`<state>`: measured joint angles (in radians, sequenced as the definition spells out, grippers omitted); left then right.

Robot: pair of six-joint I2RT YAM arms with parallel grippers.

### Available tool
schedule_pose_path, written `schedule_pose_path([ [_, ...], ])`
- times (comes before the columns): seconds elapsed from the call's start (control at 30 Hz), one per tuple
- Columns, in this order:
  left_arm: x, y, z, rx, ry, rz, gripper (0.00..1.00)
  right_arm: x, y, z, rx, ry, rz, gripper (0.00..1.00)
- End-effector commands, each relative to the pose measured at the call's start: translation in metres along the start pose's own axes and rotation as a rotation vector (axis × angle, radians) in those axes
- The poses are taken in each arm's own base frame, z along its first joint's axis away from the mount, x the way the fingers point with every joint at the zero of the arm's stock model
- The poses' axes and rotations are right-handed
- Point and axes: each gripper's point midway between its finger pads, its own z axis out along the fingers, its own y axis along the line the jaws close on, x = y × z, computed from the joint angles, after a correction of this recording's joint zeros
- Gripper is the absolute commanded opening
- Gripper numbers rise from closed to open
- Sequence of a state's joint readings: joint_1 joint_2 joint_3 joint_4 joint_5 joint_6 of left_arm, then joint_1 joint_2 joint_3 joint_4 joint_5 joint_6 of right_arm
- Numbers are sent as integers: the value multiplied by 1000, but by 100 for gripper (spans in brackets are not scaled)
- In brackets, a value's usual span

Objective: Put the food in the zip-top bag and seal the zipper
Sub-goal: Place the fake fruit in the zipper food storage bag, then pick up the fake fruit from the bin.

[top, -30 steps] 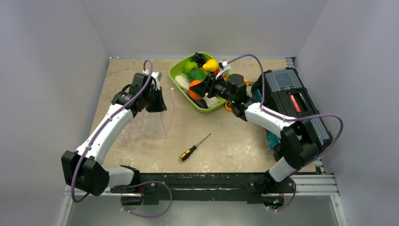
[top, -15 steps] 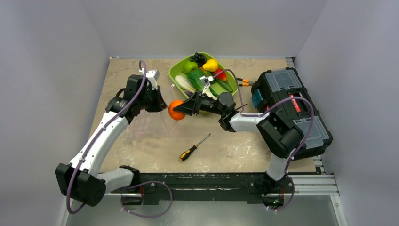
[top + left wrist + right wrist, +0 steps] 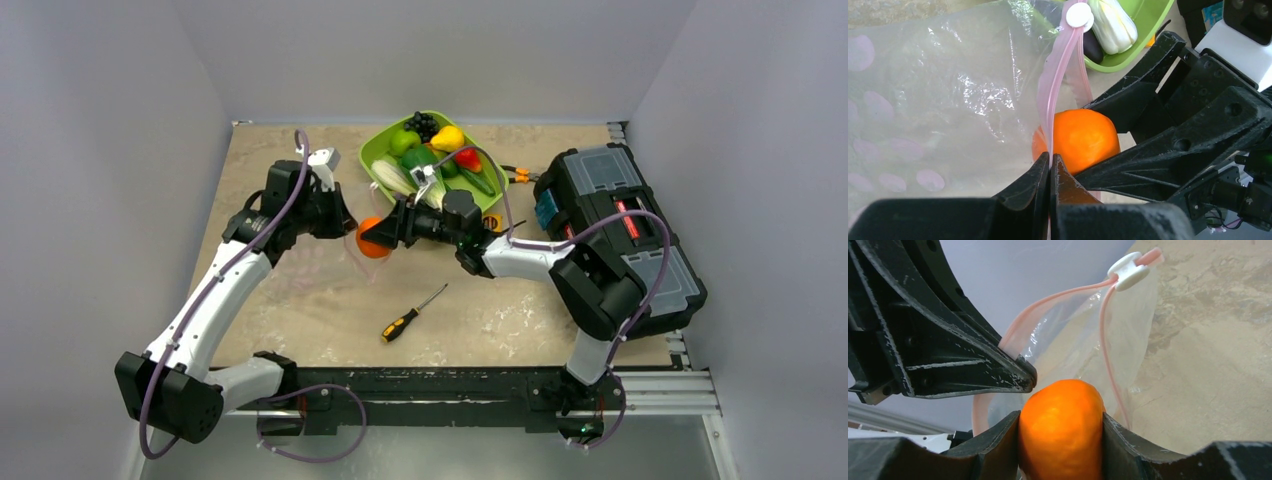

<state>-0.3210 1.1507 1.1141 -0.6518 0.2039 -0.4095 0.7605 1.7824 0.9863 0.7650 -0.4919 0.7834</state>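
Pinching the pink zipper (image 3: 1055, 75) with the left tool (image 3: 1050, 162), fingers pressed together, just left of the lime-green tray (image 3: 1143, 25). Gripping an orange toy fruit (image 3: 1083, 135) in the right tool (image 3: 1060, 440), clamped on both sides, at the open mouth of the zip-top bag (image 3: 948, 100), between tray and left tool. Other food (image 3: 430, 140) piled in the tray.

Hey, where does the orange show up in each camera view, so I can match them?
Top external: the orange is left of centre, at the tip of the right arm.
Left wrist: orange at lower centre, just right of the pink zipper.
Right wrist: orange at bottom centre, between the fingers.
Shared landmark: the right gripper clamped on it, in all three.
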Motion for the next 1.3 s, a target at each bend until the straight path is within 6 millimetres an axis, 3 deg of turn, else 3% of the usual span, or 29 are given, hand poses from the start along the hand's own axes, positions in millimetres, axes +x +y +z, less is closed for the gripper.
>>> schedule_pose_path([
  [0.0,-11,-6,-3,28,-45,1,0,-31,27,0,-20,-56,-110,54],
  [0.23,-10,-1,-2,2,-39,-4,0,-38,35,-3,-23,-58,-144,70],
  [0.6,-10,2,-1,-17,-32,-4,0,-42,36,-7,1,-56,-179,68],
  [0.77,-9,2,0,-16,-26,-2,0,-56,30,-14,87,-85,-245,68],
  [0.9,-8,3,1,-21,-19,-3,0,-70,14,-26,223,-130,-288,68],
  [1.03,-8,6,1,-37,-19,-1,0,-102,-11,-47,429,-211,-318,70],
  [1.27,-9,5,-2,-35,-19,6,0,-155,-93,-84,742,-300,-254,74],
])
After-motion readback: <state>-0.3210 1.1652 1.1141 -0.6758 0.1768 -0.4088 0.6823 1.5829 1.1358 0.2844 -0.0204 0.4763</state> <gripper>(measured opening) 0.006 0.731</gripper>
